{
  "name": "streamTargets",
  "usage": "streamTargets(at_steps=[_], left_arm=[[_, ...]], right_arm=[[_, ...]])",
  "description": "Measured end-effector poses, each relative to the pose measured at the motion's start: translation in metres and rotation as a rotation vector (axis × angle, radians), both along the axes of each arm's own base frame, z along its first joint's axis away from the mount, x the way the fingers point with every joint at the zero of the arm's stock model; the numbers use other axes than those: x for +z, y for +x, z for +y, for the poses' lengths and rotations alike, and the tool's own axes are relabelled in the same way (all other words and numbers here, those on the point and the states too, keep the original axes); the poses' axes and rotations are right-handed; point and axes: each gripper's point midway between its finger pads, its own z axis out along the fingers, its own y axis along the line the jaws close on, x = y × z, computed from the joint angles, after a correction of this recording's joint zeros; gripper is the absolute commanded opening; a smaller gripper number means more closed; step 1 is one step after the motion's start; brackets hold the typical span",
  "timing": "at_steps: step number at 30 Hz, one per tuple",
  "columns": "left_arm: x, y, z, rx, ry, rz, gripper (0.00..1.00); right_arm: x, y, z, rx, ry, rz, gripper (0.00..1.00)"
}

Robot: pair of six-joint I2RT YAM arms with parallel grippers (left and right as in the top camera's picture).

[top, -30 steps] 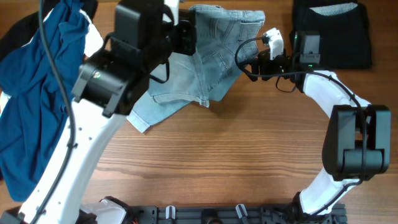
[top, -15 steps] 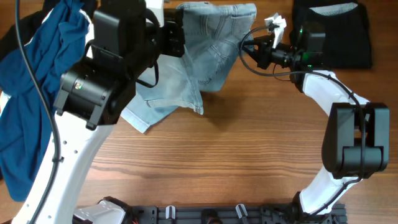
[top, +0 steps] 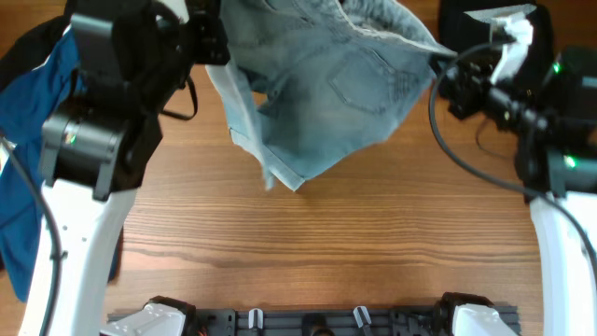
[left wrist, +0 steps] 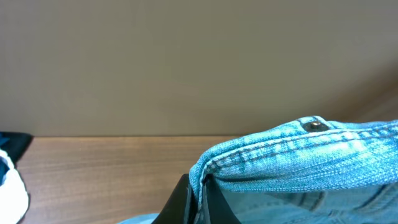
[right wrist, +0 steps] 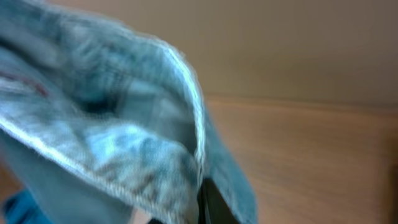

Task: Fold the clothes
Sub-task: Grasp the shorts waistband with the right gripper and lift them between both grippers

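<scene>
The clothes, pale light-blue denim shorts point(top: 326, 93), hang in the air above the table, stretched between both arms, with the legs drooping toward the wood. My left gripper point(top: 216, 47) is shut on the shorts' left edge. In the left wrist view the waistband with its button point(left wrist: 314, 124) runs right from my pinched jaws point(left wrist: 200, 193). My right gripper point(top: 446, 73) is shut on the right edge. The right wrist view is blurred, with denim point(right wrist: 124, 137) bunched above the closed jaws point(right wrist: 202, 199).
A deep-blue garment point(top: 19, 187) lies heaped at the table's left edge, beside the left arm. A black garment point(top: 459, 19) lies at the back right, partly behind the right arm. Bare wooden table point(top: 326, 252) shows under and in front of the shorts.
The right gripper has shut on the shorts' right edge. Both arms have risen and moved apart, lifting the shorts off the table and spreading them.
</scene>
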Motion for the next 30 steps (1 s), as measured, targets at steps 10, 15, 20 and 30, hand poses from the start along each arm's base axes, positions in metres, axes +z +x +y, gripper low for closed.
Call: streamTargets(at_steps=[10, 15, 20, 30], left_arm=[[0.006, -0.101, 0.006, -0.066, 0.032, 0.069, 0.04], [0.023, -0.170, 0.027, -0.081, -0.022, 0.035, 0.04], [-0.026, -0.181, 0.032, -0.020, -0.051, 0.277, 0.04], [-0.192, -0.022, 0.004, 0.241, 0.150, 0.641, 0.04]], right_arm=[[0.058, -0.094, -0.031, -0.225, -0.208, 0.097, 0.04], [0.105, -0.147, -0.025, -0.211, -0.243, 0.043, 0.04], [0.089, -0.144, -0.024, -0.172, -0.279, 0.125, 0.04], [-0.080, 0.068, 0.000, -0.005, -0.368, 0.474, 0.04]])
